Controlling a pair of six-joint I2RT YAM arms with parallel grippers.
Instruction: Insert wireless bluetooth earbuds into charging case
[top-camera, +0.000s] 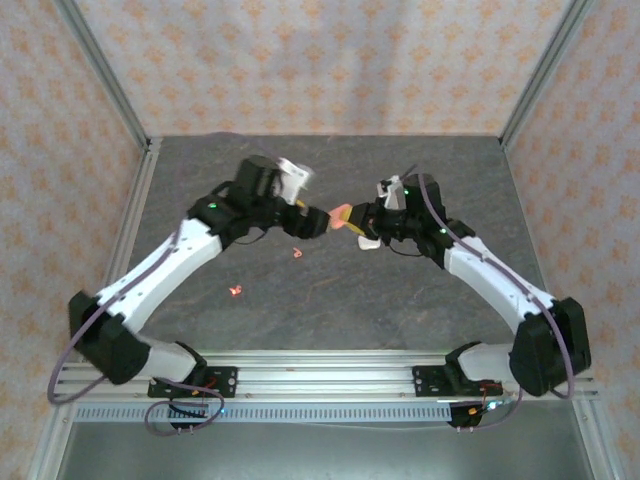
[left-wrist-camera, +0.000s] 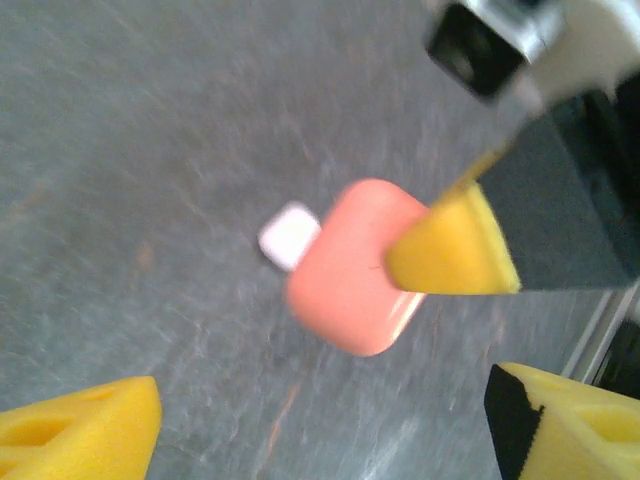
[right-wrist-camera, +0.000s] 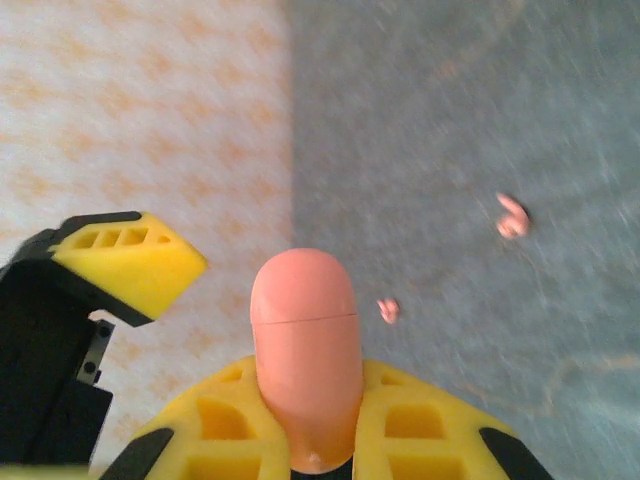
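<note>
Right end effector (right-wrist-camera: 305, 432) clamped on coral case (right-wrist-camera: 303, 320) (left end effector (left-wrist-camera: 325, 430) agape), far from table (top-camera: 330, 300) edges.

Soft, even light, faint shadows. Wrist views smear with blur; the case (left-wrist-camera: 350, 290) looks soft, perhaps out of focus.

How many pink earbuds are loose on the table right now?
2. One pink earbud lies on the table just near-left of the pink case in the right gripper; the second pink earbud lies nearer and further left. Others may be hidden.
</note>
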